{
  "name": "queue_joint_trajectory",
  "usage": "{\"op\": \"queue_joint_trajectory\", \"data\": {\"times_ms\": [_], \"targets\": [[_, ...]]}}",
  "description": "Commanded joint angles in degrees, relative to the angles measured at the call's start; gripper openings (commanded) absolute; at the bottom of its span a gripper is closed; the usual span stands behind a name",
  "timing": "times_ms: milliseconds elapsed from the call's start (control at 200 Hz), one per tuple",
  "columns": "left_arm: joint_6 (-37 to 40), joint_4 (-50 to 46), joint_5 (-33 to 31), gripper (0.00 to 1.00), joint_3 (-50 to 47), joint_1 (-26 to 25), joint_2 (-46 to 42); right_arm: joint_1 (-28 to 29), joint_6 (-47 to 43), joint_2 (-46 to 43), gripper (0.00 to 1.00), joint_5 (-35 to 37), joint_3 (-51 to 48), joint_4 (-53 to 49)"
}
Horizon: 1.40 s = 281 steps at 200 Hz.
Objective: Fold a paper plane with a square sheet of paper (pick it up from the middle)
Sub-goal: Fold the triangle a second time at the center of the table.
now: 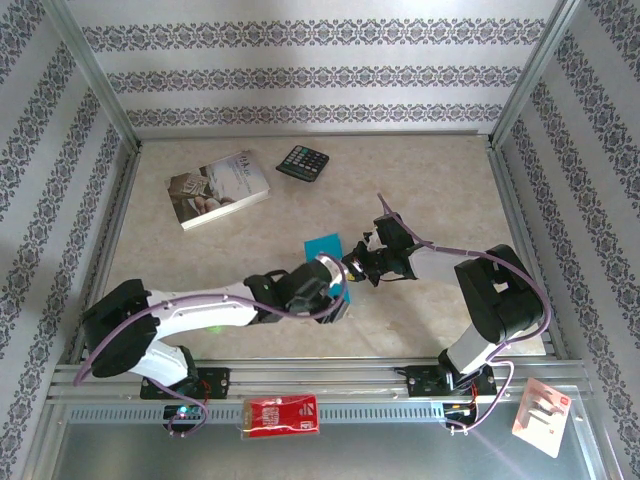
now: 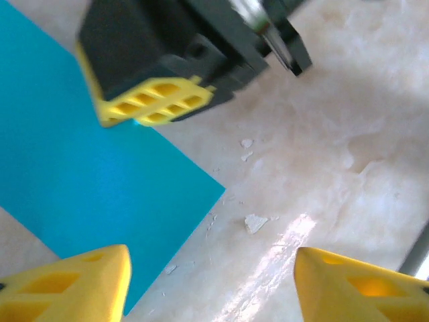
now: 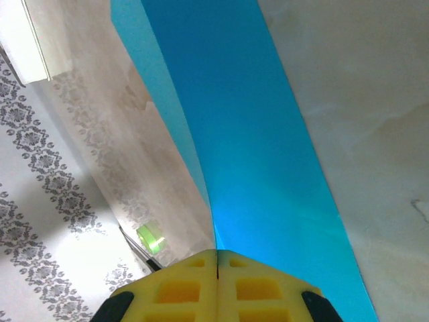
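The left claw (image 2: 211,278) is seen with its yellow fingers spread wide and nothing between them, poised over a corner of the sheet of paper (image 1: 323,245), which lies at the middle of the table (image 1: 450,180). Whether the sheet is touched there cannot be told. At the sheet's 3 o'clock side the right claw (image 3: 216,268) is pressed together on an edge of it, and that edge is raised in a shallow curl. The sheet is judged very light, limp, and easily creased or torn. It is best taken by a thin pinch at an edge or raised fold, since little purchase is offered by paper flat on a smooth tabletop. As for containers, only a red packet (image 1: 282,415) at 6 o'clock on the near rail could be counted, and its contents cannot be told. Farther off, a book (image 1: 218,188) at 10 o'clock and a calculator (image 1: 303,162) at 12 o'clock are seen loose on the table.
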Motion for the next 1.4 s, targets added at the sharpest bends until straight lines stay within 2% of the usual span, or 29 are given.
{"op": "queue_joint_trajectory", "data": {"times_ms": [0, 115, 250, 390, 510, 650, 999, 1109, 1399], "targets": [[7.3, -0.5, -14.1, 0.71, 2.2, -3.9, 3.8, 0.8, 2.5, -0.3, 0.04, 0.3, -0.4, 0.9], [9.0, -0.4, -19.2, 0.73, 4.2, -5.6, 7.5, 0.8, 2.5, 0.0, 0.04, 0.1, -0.6, 1.4], [10.0, -0.3, -22.1, 0.74, 6.0, -5.7, 10.2, 0.8, 2.6, 0.8, 0.04, -0.1, -0.9, 2.2], [11.2, 0.1, -23.0, 0.69, 6.7, -5.7, 11.7, 0.7, 2.6, 1.4, 0.04, -0.3, -0.9, 2.7], [11.1, 0.4, -22.5, 0.58, 6.9, -5.7, 11.8, 0.5, 2.4, 1.9, 0.04, -0.3, -1.1, 3.0], [11.1, 0.6, -21.5, 0.38, 6.8, -5.6, 11.5, 0.3, 2.4, 2.0, 0.04, -0.1, -1.3, 3.0], [9.8, 1.5, -20.3, 0.10, 6.2, -5.5, 11.4, 0.1, 2.3, 1.9, 0.04, 0.2, -1.6, 3.0], [9.3, 2.3, -18.6, 0.00, 5.4, -4.8, 10.6, -0.2, 2.3, 1.6, 0.06, 0.3, -1.7, 3.0], [6.1, 7.5, -6.1, 0.00, 0.6, 0.1, 6.1, -0.7, 2.1, -0.1, 0.10, 0.5, -2.2, 2.9]]}}
